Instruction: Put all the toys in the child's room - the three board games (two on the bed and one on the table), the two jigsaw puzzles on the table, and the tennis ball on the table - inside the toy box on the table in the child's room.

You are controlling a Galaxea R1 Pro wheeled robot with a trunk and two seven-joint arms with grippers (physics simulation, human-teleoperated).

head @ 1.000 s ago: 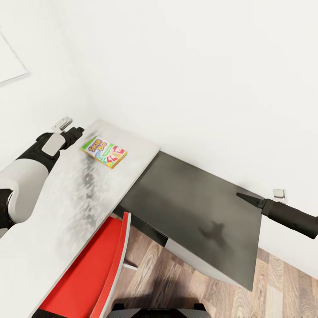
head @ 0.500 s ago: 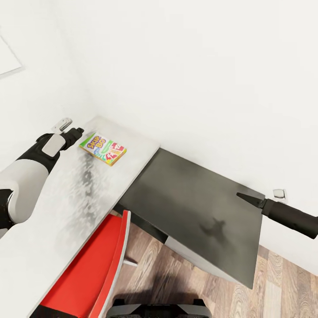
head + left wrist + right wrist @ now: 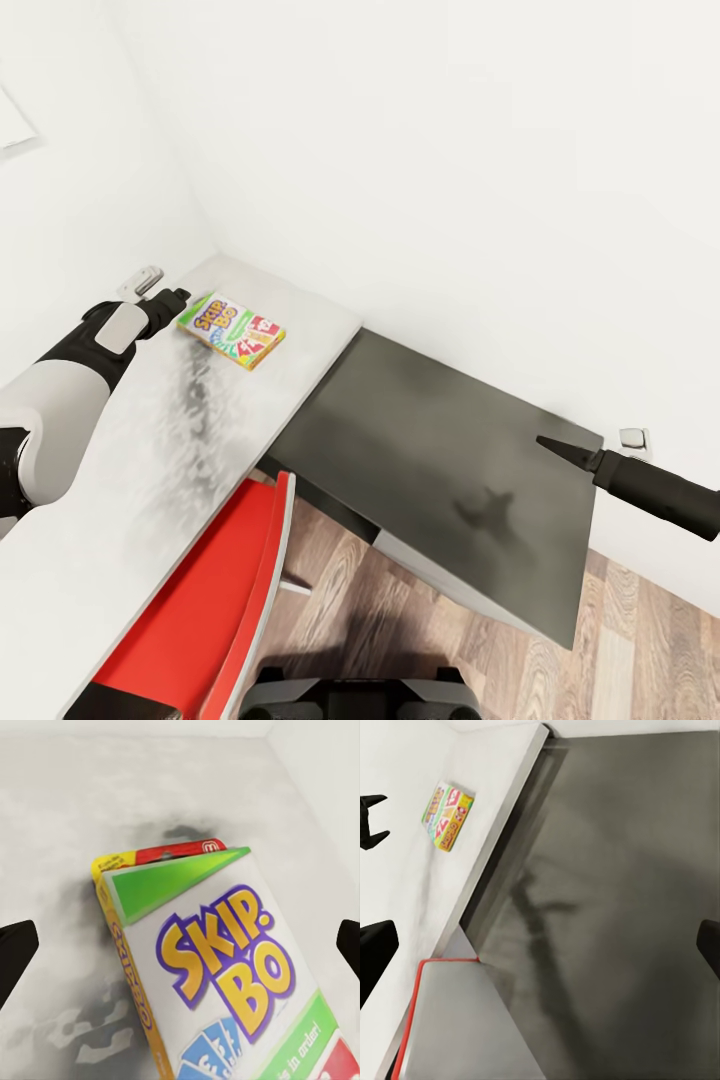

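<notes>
I have the left gripper [image 3: 172, 297] spread wide, fingertips at either side of the Skip-Bo box [image 3: 225, 975], so it can straddle it. The box lies flat on the pale table [image 3: 120, 470], at ten o'clock in my head view. The right gripper [image 3: 552, 446], also wide, hangs idle over the dark surface [image 3: 430, 470].
</notes>
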